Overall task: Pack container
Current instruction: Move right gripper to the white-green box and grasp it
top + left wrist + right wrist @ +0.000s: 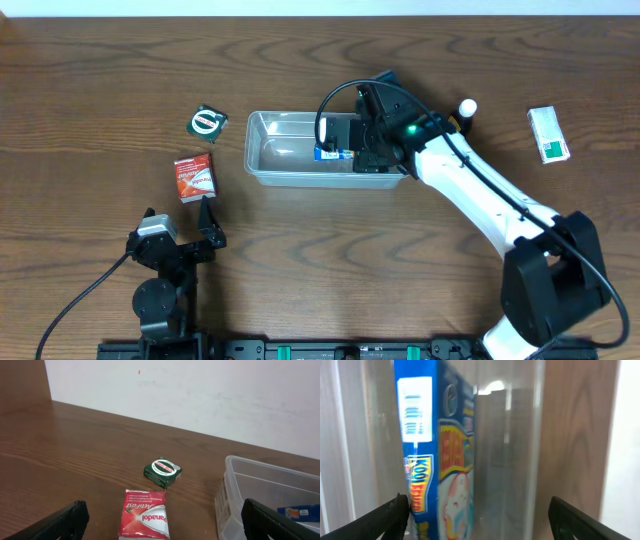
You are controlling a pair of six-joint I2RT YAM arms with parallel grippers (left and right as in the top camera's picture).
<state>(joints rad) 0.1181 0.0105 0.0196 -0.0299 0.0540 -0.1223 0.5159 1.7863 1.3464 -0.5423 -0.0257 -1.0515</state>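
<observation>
The clear container stands at the table's middle. A blue box stands on edge inside it. My right gripper reaches down into the container's right half, just above the blue box. In the right wrist view the gripper is open wide, the blue box stands by its left finger, and the container's clear wall is behind. My left gripper is open and empty at the front left. In its wrist view it faces the red and green boxes.
A red Panadol box lies left of the container, in front of the left gripper. A green box with a round label lies behind it. A green-and-white box and a small white object lie at the far right.
</observation>
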